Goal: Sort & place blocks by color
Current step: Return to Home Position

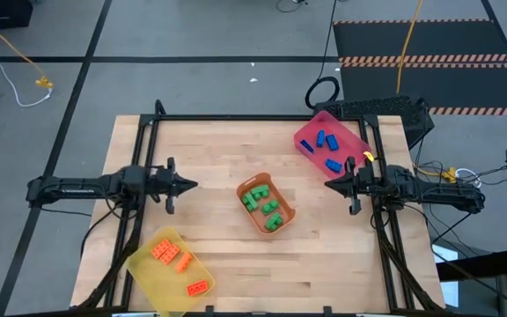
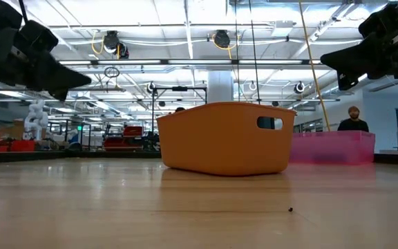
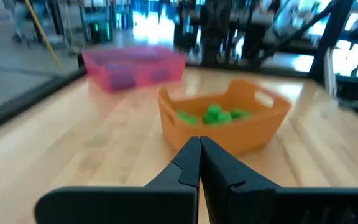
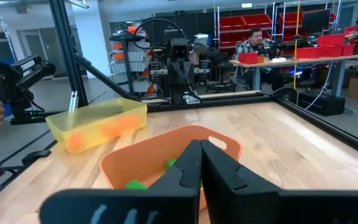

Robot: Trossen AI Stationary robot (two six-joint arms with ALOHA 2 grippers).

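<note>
Hovering closed: left end effector [image 1: 194, 184], right end effector [image 1: 328, 185]

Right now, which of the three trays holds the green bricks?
The orange plastic tray mid-table; the pink tray holds blue bricks, the yellow tray orange ones.

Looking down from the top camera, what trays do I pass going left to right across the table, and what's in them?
First the yellow tray with orange blocks → orange tray with green blocks → pink tray with blue blocks.
</note>
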